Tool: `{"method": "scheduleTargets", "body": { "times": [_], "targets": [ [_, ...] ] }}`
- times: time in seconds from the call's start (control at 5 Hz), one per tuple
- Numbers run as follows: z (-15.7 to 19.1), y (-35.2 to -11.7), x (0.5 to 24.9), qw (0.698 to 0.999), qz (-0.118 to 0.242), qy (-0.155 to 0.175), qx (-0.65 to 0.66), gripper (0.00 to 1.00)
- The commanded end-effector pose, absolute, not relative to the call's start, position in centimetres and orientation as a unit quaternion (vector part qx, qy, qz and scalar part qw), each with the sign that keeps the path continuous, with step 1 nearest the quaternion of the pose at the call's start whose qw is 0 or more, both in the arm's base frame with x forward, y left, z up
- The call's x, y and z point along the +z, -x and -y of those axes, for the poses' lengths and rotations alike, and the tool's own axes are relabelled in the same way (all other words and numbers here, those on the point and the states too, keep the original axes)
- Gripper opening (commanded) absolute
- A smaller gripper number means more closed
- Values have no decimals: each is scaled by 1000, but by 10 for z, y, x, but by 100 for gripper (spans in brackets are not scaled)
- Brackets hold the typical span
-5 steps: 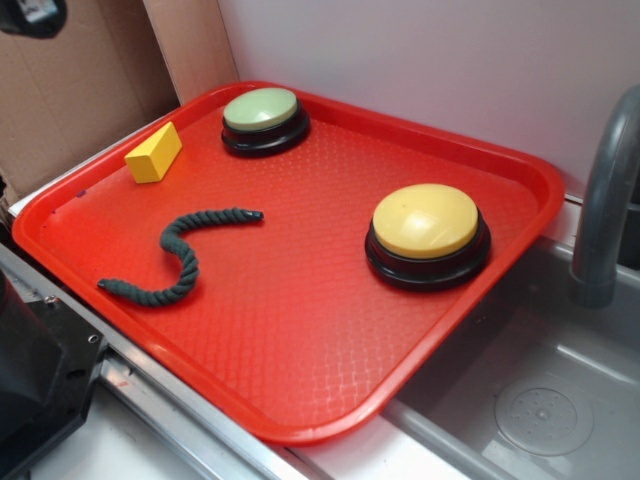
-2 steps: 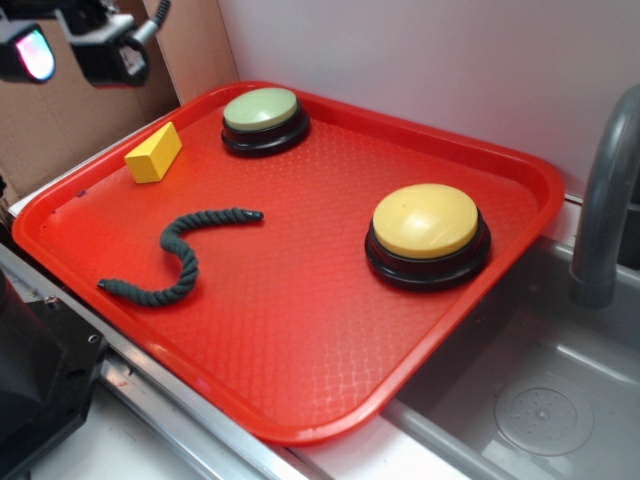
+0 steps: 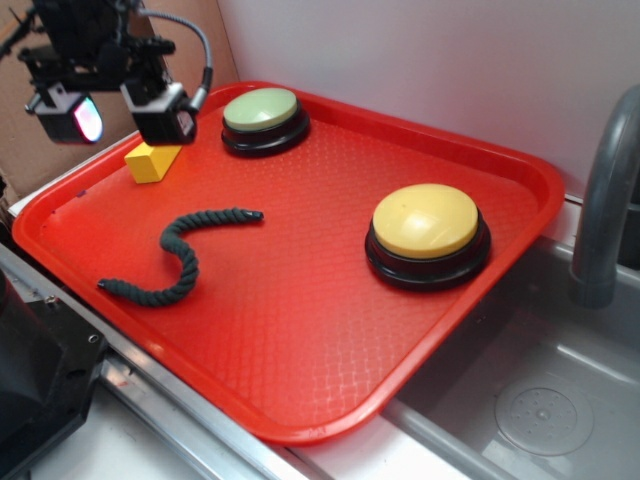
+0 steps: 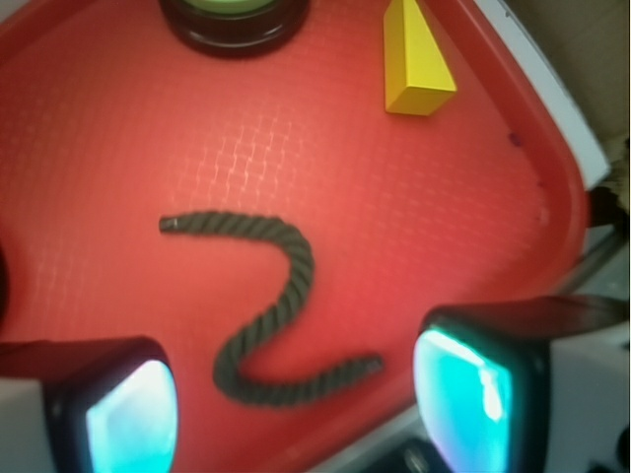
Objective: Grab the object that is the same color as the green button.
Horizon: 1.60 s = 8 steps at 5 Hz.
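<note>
Glowing cyan pads frame the gripper (image 4: 296, 404), wide apart and empty, poised high over the dark green rope (image 4: 266, 305) on the red tray (image 3: 300, 330), evidently lining up a grab; only the exterior view shows the far green button (image 3: 261, 108) whole.

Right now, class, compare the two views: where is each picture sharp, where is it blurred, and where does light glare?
Exterior view: sharp overall; soft sheen on the yellow button and the red tray. Wrist view: the green rope and yellow wedge block are fairly clear, though slightly soft; the gripper pads at the bottom are out of focus and glow cyan; a pale glare patch lies on the tray's middle.
</note>
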<state>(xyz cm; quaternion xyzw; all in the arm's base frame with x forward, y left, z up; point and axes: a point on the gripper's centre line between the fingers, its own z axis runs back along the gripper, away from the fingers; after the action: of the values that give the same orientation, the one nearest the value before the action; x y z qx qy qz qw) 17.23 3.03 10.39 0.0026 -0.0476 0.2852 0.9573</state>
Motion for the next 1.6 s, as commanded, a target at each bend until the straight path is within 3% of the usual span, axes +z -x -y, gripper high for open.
{"method": "scheduleTargets", "body": {
  "times": [0.0, 0.4, 0.6, 0.8, 1.0, 1.4],
  "targets": [
    [-39, -183, 65, 954, 46, 12, 296, 100],
    [-48, -194, 25, 948, 22, 32, 317, 100],
    [-47, -196, 17, 949, 19, 33, 314, 100],
    [-45, -197, 16, 951, 25, 38, 305, 82],
    [-46, -196, 17, 950, 28, 50, 307, 0],
    [-47, -197, 17, 948, 27, 57, 311, 0]
  ]
}}
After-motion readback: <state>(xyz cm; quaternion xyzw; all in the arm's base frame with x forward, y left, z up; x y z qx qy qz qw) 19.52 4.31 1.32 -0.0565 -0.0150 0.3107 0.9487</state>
